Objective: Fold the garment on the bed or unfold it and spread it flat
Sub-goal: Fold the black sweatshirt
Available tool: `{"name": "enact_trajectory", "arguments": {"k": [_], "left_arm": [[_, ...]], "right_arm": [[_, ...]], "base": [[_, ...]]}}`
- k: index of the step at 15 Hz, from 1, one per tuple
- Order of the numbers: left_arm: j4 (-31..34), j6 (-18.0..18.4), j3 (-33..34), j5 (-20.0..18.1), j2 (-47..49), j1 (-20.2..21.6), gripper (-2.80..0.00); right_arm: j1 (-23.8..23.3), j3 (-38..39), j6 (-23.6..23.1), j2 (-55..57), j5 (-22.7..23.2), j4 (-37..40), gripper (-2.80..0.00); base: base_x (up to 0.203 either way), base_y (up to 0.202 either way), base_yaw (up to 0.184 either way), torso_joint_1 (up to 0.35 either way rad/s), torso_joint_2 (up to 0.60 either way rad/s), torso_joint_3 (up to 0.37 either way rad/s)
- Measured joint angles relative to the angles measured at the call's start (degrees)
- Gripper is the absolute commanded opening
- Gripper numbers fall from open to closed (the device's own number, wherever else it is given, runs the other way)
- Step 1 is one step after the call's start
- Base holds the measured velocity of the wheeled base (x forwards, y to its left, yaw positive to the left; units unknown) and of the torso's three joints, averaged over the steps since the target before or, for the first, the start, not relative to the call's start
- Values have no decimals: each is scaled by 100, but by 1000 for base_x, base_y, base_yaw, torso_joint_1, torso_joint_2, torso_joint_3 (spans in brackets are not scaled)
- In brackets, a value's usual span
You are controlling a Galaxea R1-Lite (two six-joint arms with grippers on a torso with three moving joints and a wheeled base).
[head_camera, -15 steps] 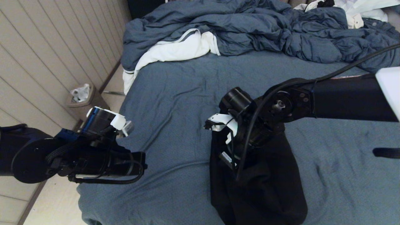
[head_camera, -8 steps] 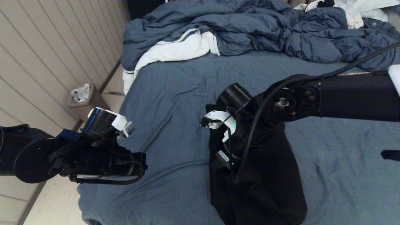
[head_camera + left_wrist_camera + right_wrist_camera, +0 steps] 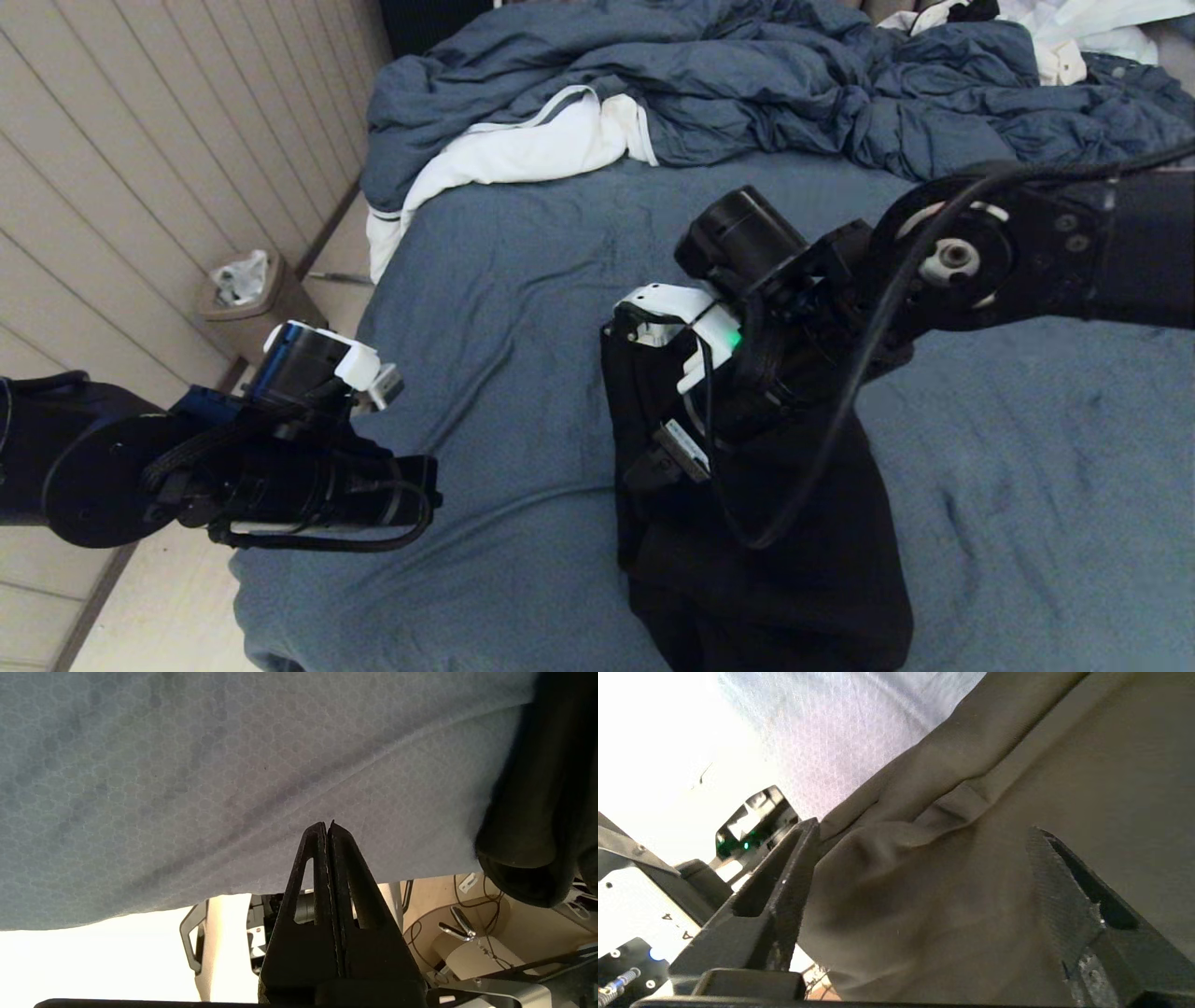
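The black hoodie (image 3: 775, 551) lay in a folded, bunched heap on the near part of the bed (image 3: 523, 280), on the blue-grey sheet, its near end reaching the mattress edge closest to the robot. In the head view the right arm reached in from the right side and bent down over the far end of the hoodie, hiding the right gripper (image 3: 920, 891) behind its wrist. The right wrist view showed that gripper with its two black fingers (image 3: 780, 891) spread wide apart, one to each side of a soft fold of the dark fabric; the cloth filled the gap between them, and one finger lay against the fold's edge, but the fingers were not pinching it. A raised seam or ridge of the hoodie ran across the fabric just beyond the fingertips. The left gripper (image 3: 327, 833) hung at the left side of the bed near its near corner, its fingers pressed flat together with nothing between them, well apart from the hoodie, whose dark edge showed at one side of the left wrist view. At the far end of the bed a rumpled blue-grey duvet (image 3: 747, 84) was piled up, with a white cloth with grey trim (image 3: 523, 149) spilling from under it toward the left edge. A small bin (image 3: 245, 299) stood on the floor by the panelled wall.
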Motion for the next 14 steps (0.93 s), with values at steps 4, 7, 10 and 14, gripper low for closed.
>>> {"name": "enact_trajectory", "arguments": {"k": [4,7,10,14], "left_arm": [[-2,-6,0,-5,0,2,-280],[-1,-12,-9,-6,0,-2,-280],[0,-42,-49,2,-2,-23,-280],[64,-249,-592,64,11,-204,-280]], "right_arm": [[-69,159,133,-226,-18,2,-280],[-95,456,222,-441,-22,-212,-280],[-157,667,588,-623,-28,-229,-280],[-209,1097,1021,-906,-83,-234,-280]], "base": [[0,0,0,0,0,0],[0,0,0,0,0,0],[0,0,0,0,0,0],[0,0,0,0,0,0]]}}
